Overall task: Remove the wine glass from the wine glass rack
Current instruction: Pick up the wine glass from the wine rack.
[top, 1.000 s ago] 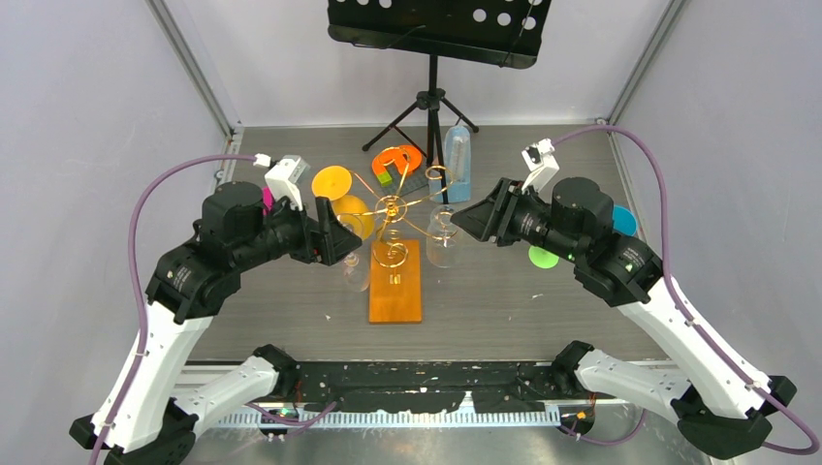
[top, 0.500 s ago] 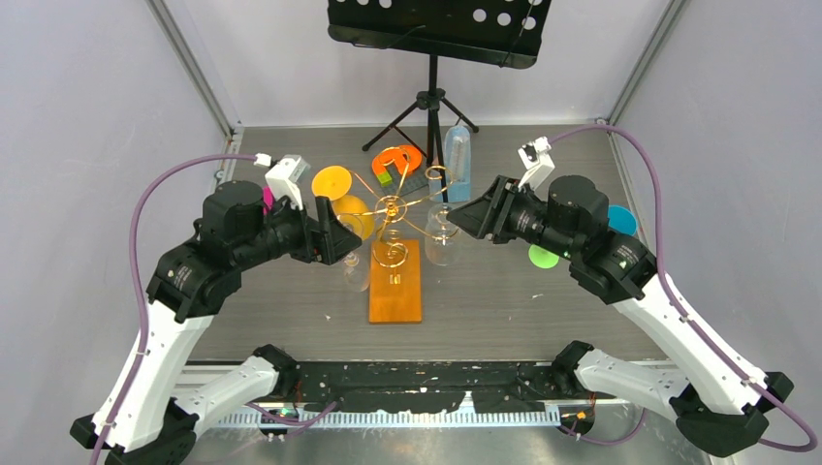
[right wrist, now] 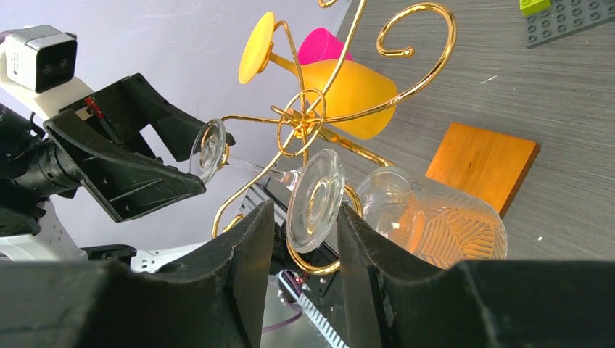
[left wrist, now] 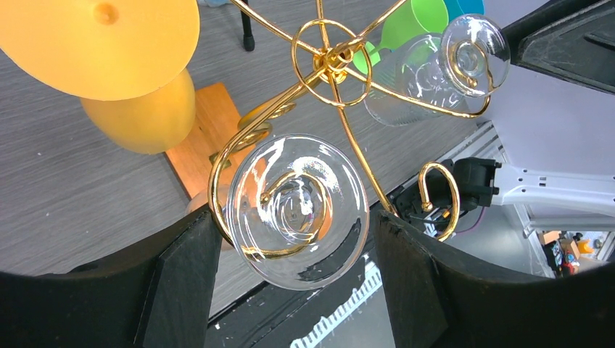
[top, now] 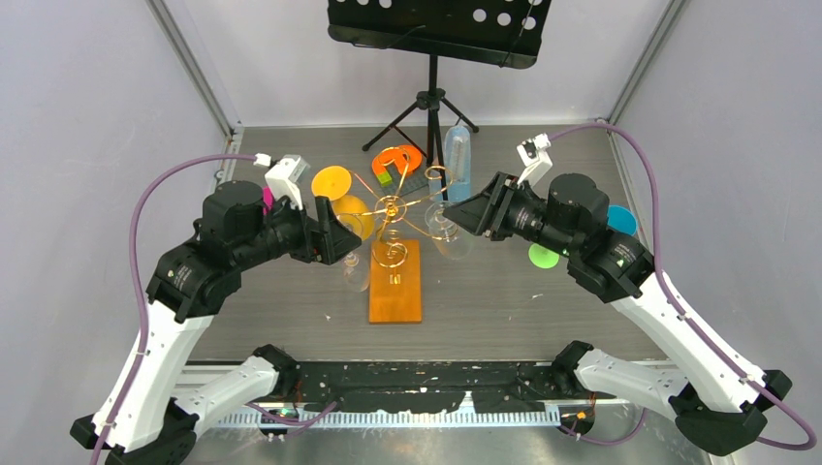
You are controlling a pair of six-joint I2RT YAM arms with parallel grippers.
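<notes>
The wine glass rack [top: 395,291] stands in the middle of the table [top: 543,310], its orange base pointing toward the near edge and its gold arms fanning out above it. On its right side hangs the patterned wine glass [top: 449,240], bowl down and tilted, with its stem sitting in the curl of a gold arm. The right gripper [top: 454,215] reaches in from the right at the level of the foot. In the right wrist view its jaws are drawn in narrow on that foot, which lies between the fingers [right wrist: 246,254] and against the one nearer the bowl.

On the left side of the rack hangs a plain wine glass [top: 355,266], also bowl down. The left gripper [top: 354,242] is up against it with jaws wide. Its own camera shows the round foot between the tips, with only a sliver of room on either side.

A yellow plastic glass [top: 351,215] hangs on the far-left arm. Behind the rack I can see a blue bottle [top: 458,155] and a black music stand [top: 431,34], with a green disc [top: 543,256] under the right arm.
</notes>
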